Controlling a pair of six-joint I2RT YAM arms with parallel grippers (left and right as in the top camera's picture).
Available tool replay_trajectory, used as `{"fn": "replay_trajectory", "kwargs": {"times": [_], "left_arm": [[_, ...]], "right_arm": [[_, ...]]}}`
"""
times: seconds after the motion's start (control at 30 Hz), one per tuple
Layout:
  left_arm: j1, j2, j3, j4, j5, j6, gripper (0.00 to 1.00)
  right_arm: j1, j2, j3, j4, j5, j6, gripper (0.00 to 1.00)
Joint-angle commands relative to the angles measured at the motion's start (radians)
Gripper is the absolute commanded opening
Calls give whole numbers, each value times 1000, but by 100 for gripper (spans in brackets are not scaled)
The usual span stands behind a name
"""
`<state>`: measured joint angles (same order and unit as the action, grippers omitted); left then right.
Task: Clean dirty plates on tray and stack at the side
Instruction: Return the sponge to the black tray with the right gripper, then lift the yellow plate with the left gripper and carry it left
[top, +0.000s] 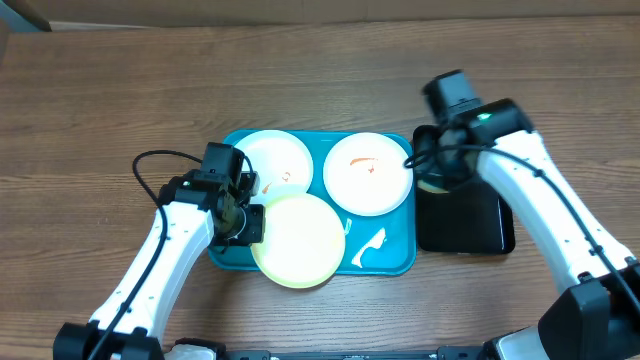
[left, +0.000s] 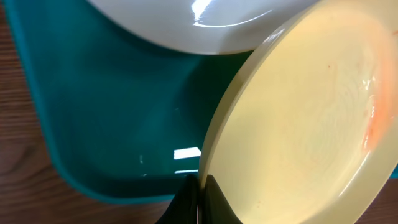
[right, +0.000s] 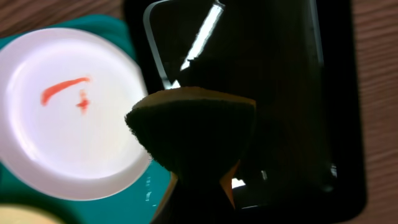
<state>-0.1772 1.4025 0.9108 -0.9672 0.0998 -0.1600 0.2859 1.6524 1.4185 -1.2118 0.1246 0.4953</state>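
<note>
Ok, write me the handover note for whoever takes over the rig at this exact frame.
Left hand: shut on the rim of the pale yellow plate, at the front of the turquoise tray.
Right hand: shut on the sponge, over the black tray.
Things: the left white plate and the right white plate lie at the back of the turquoise tray.
Done: sponge in hand; no plate stacked at the side.
Left: all three plates show orange smears; wipe each, then stack them beside the tray.

A sponge (right: 193, 124) above a black tray (top: 460, 225) on wooden table (top: 300, 80).
</note>
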Motion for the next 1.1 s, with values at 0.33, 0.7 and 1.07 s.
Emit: {"fn": "replay_trajectory", "kwargs": {"times": [0.33, 0.7, 1.07], "left_arm": [[-38, -40, 206, -53, -292, -46, 4], [-317, -40, 271, -54, -667, -79, 4], [-589, -40, 271, -53, -1035, -156, 4]], "right_arm": [[-164, -13, -12, -49, 12, -124, 4], [-165, -13, -224, 154, -61, -152, 4], [-210, -13, -391, 365, -116, -35, 4]]}}
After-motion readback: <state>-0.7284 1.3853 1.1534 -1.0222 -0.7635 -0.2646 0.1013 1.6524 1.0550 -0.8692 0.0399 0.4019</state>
